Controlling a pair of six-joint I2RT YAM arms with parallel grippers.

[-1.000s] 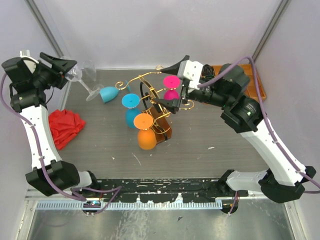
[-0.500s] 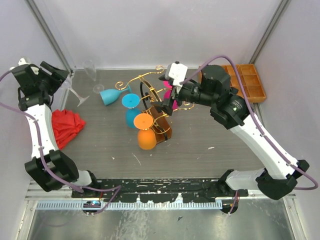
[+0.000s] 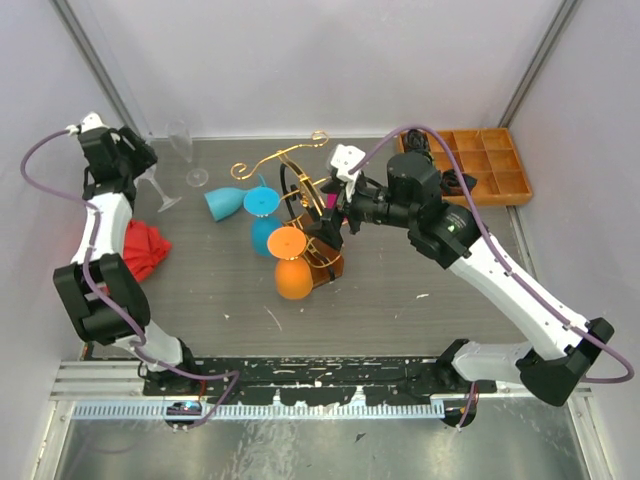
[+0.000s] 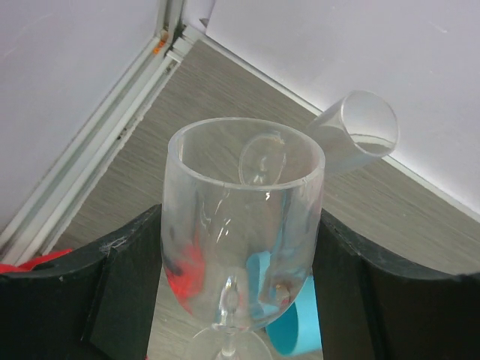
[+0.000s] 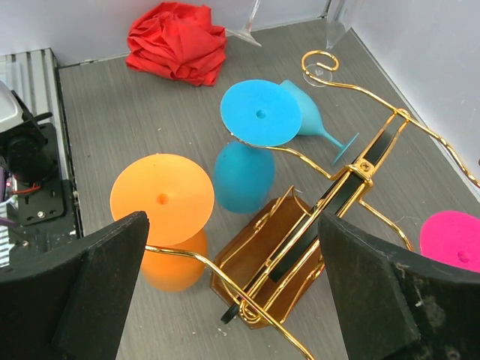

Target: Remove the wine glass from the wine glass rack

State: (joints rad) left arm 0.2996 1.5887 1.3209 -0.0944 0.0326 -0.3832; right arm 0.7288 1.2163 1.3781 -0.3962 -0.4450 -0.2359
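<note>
The gold wire rack (image 3: 285,158) stands mid-table on a brown wooden base (image 3: 328,257). A blue glass (image 3: 263,203) and an orange glass (image 3: 292,278) hang from it upside down. A pink glass (image 5: 454,238) hangs on the far side. My right gripper (image 3: 335,212) hovers open and empty just above the rack. In its wrist view the base (image 5: 255,262) lies between the fingers (image 5: 82,292). My left gripper (image 3: 128,165) at the far left is shut on a clear wine glass (image 4: 244,225), whose foot (image 3: 165,203) is down by the table.
A clear flute (image 3: 185,148) stands near the back wall. A teal glass (image 3: 224,201) lies on its side left of the rack. A red cloth (image 3: 140,250) lies at the left edge. A compartmented wooden tray (image 3: 485,160) sits at the back right.
My left gripper has lowered the clear glass. My right gripper has moved down over the rack and now covers the pink glass from above.
</note>
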